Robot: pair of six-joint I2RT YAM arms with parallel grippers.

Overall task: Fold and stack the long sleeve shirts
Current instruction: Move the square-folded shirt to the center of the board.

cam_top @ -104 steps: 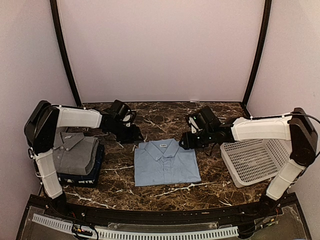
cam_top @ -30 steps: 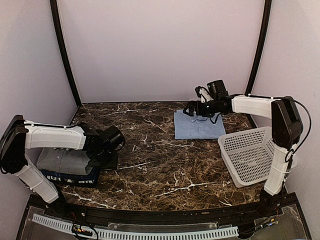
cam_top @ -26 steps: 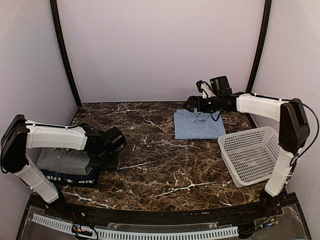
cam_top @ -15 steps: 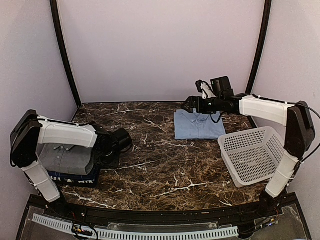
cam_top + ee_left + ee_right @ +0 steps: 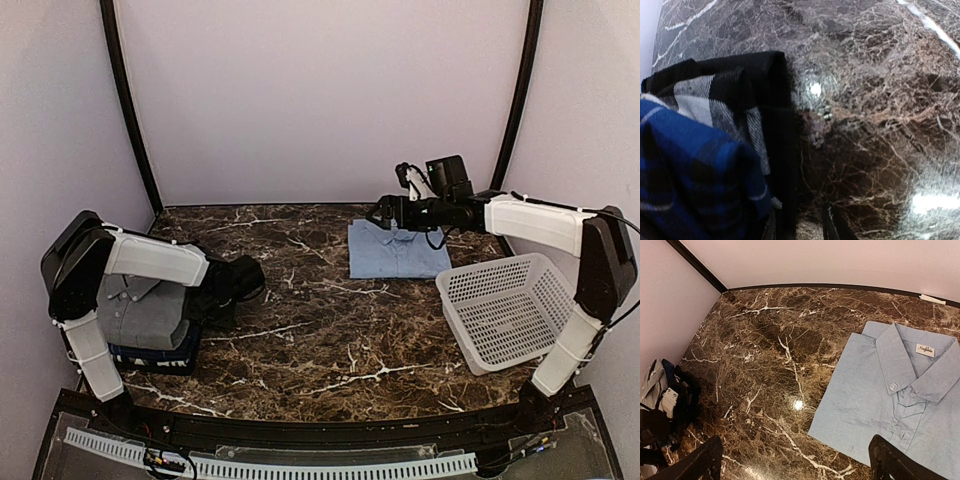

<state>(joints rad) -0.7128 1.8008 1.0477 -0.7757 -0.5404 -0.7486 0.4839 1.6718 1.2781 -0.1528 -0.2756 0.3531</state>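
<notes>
A folded light blue shirt (image 5: 395,250) lies at the back of the table, collar toward the wall. My right gripper (image 5: 380,212) hovers wide open above its left edge and holds nothing. In the right wrist view the shirt (image 5: 890,395) fills the right side, and bare marble lies between the right gripper's (image 5: 797,465) fingers. At the left, a grey collared shirt (image 5: 140,310) tops a stack over dark navy cloth (image 5: 150,352). My left gripper (image 5: 208,305) is low at the stack's right side. Its fingers (image 5: 827,226) stand narrowly apart, with a black cloth edge (image 5: 782,150) running down between them.
A white lattice basket (image 5: 505,310) stands at the right, just in front of the blue shirt. Dark marble table (image 5: 330,330) stretches between the stack and the basket. Pale walls and black corner posts close in the back and sides.
Over the last second my left arm has lifted its elbow, the gripper has shifted slightly right by the stack and its jaws have narrowed. Earlier, the blue shirt lay at table centre.
</notes>
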